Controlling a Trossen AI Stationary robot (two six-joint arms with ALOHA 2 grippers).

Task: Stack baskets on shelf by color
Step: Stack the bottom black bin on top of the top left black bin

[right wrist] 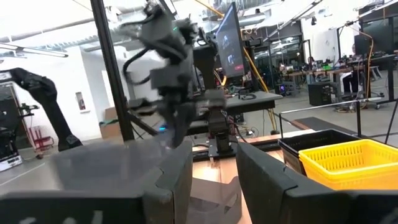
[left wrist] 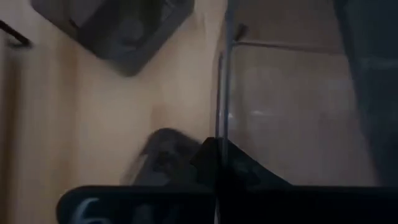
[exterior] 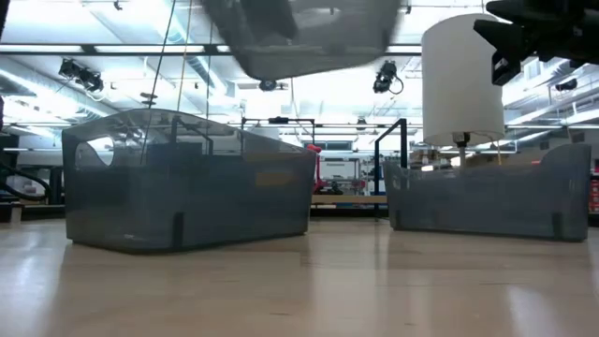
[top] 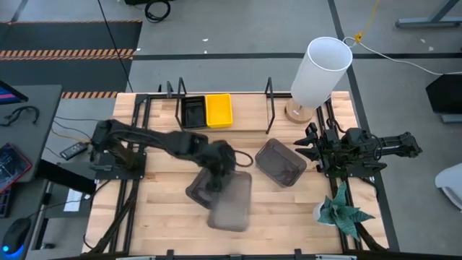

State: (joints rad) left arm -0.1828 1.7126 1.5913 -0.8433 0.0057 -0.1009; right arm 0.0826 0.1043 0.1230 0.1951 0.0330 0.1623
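I count three grey baskets, one black (top: 193, 112), one yellow (top: 219, 110). My left gripper (top: 219, 182) clamps a raised grey basket (top: 231, 202); my right gripper (top: 307, 148) waits open by the lamp (top: 320, 70).

The high view looks straight down on the whole table (top: 289, 209). The low view sits at tabletop height, facing level across it into the room, close to two grey baskets (exterior: 187, 183) also seen from above. The left wrist view looks down, very near. The right wrist view faces across toward the left arm (right wrist: 168, 43)
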